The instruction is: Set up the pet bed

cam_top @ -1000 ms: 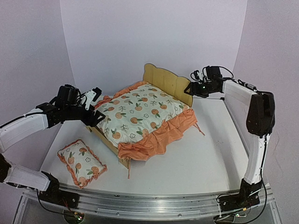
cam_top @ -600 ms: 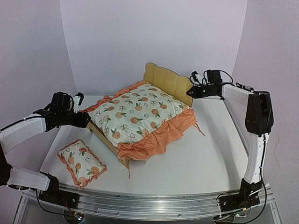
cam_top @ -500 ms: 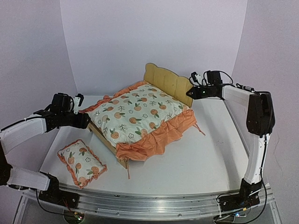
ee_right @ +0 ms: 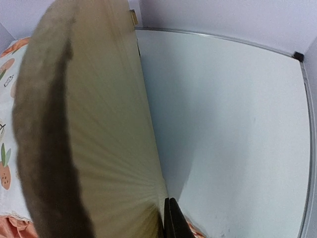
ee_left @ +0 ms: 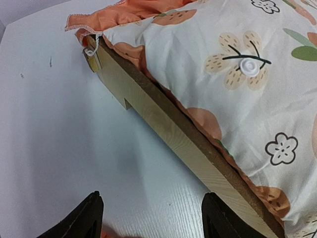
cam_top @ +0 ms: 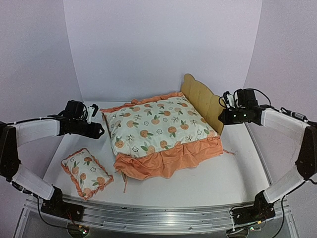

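Note:
The pet bed's plywood headboard (cam_top: 199, 100) stands at the right, with the fruit-print cushion (cam_top: 158, 124) lying over the frame. My right gripper (cam_top: 224, 117) is shut on the headboard's right end. In the right wrist view the headboard (ee_right: 104, 139) fills the left half, one dark finger (ee_right: 171, 218) lies against its back face, and the other finger is hidden. My left gripper (cam_top: 97, 130) hangs open just left of the bed's foot end. Its fingertips (ee_left: 91, 214) straddle bare table beside the low plywood footboard (ee_left: 168, 134), holding nothing.
The small fruit-print pillow (cam_top: 86, 173) lies on the table at the front left. The cushion's orange ruffle (cam_top: 163, 161) spills over the bed's near side onto the table (cam_top: 218, 178). Purple walls close in behind and on both sides.
The right gripper has shut on the headboard and drawn it right and nearer, swinging the whole bed round. The left gripper has shifted down at the foot end.

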### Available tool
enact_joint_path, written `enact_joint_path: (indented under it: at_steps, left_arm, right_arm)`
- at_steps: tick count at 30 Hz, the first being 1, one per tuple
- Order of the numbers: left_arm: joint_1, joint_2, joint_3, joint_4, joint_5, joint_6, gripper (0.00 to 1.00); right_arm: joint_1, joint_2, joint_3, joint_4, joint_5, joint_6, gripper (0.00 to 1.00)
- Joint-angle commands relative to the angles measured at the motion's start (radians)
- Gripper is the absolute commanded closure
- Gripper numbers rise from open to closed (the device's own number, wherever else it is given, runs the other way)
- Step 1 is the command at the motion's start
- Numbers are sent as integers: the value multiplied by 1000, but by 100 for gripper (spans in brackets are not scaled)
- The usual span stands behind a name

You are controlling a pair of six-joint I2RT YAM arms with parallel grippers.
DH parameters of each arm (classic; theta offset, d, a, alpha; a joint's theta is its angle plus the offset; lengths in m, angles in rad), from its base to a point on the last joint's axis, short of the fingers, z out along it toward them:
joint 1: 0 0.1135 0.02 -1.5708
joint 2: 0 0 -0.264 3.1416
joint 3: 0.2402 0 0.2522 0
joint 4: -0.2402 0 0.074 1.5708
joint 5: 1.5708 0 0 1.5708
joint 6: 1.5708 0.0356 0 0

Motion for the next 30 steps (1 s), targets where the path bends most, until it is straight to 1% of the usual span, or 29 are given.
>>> enact_joint_path:
  at_steps: [1, 6, 10, 14, 16, 19, 21, 24, 26, 30]
  left_arm:
    - [5, 95, 124, 65, 119, 44, 32]
    - [5, 229, 249, 47, 141, 92, 36]
    - [5, 315, 331, 42, 159, 150, 36]
    - [5, 417, 456, 20, 140, 213, 37]
    - [9, 470, 535, 18, 113, 244, 37]
    - [33, 518, 614, 46, 92, 281, 36]
    - [59, 549, 675, 58, 87, 287, 34]
    - [85, 581, 754, 52, 71, 307, 29]
    - [94, 578, 777, 61, 67, 310, 25]
    - [102, 536, 775, 85, 84, 321, 20]
  right_arm:
    - [56, -174, -73, -83, 214, 273, 100]
    - [197, -261, -107, -170, 453, 377, 100]
    - [304, -276, -129, -204, 556, 516, 100]
    - [418, -232, -122, -206, 640, 677, 100]
    - [478, -191, -86, -205, 684, 715, 100]
    - [572, -103, -3, -196, 734, 731, 100]
    - [611, -50, 44, -189, 742, 739, 97]
    - [629, -11, 76, -186, 725, 769, 89]
    - [629, -2, 80, -173, 690, 773, 83]
    - [629, 1, 89, -174, 594, 700, 66]
